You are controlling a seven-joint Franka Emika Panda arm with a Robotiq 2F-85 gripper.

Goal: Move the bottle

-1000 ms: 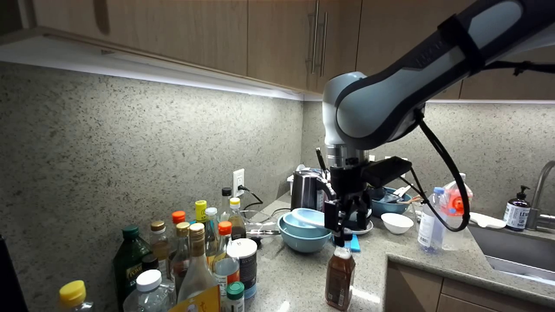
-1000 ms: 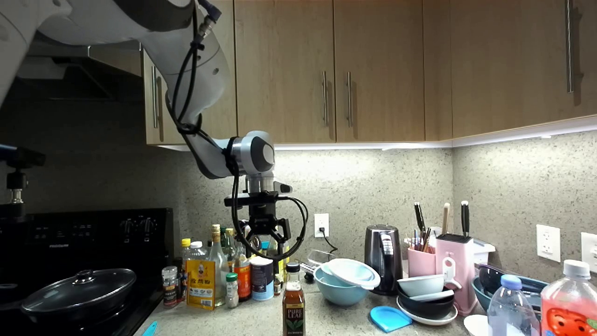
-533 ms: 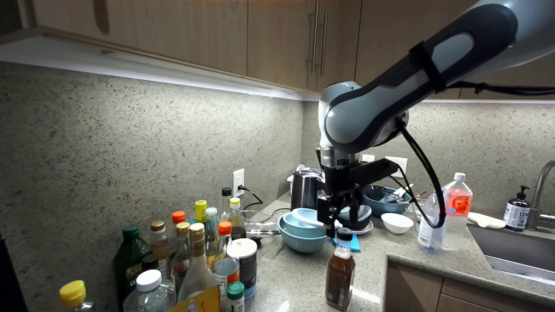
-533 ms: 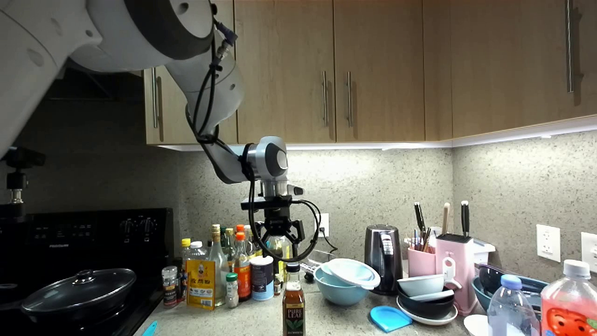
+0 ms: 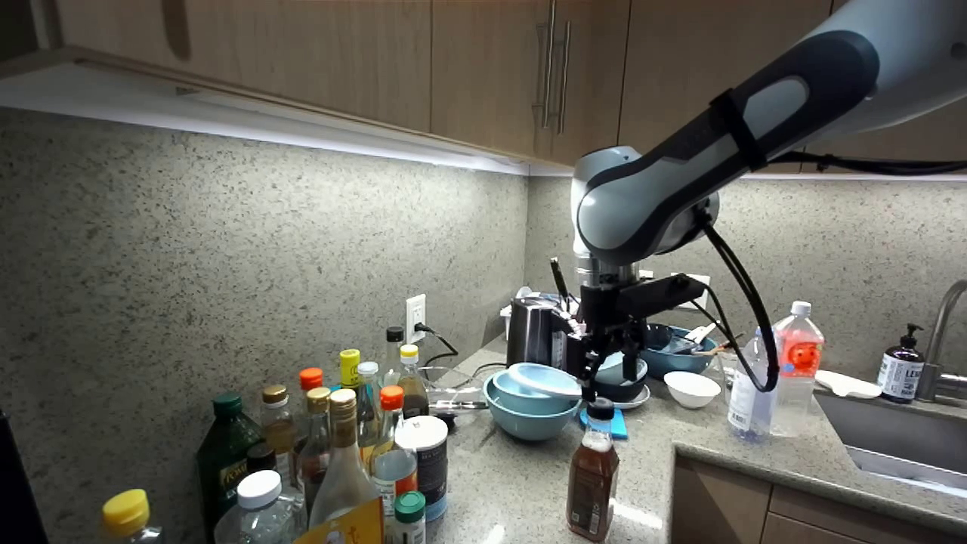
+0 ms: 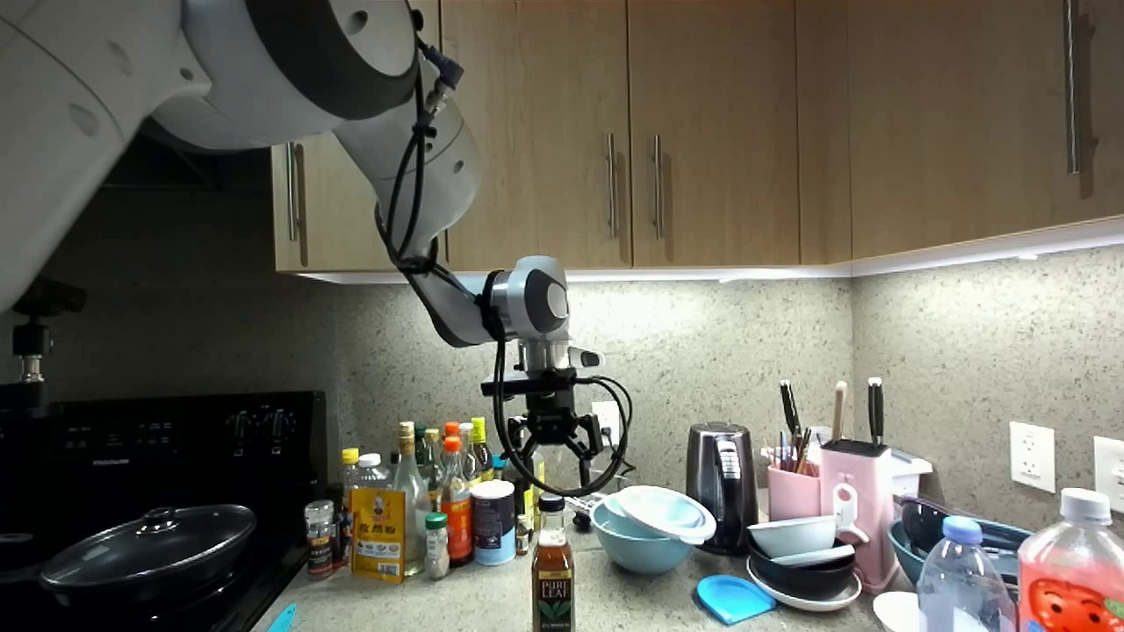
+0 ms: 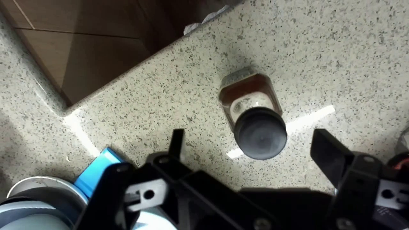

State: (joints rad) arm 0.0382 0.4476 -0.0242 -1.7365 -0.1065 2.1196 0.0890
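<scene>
We see the square-sided brown bottle (image 5: 593,483), black-capped, upright near the speckled grey stone bench (image 7: 159,105) edge, apart from round pale-blue bowls (image 5: 527,423); our black end effector (image 7: 248,140) hangs above, spread wide, empty.

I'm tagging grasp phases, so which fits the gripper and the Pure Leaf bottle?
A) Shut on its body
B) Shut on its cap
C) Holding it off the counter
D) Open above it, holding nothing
D: in both exterior views the gripper hangs above the Pure Leaf bottle, and the wrist view shows its jaws wide apart, clear of the cap.
</scene>
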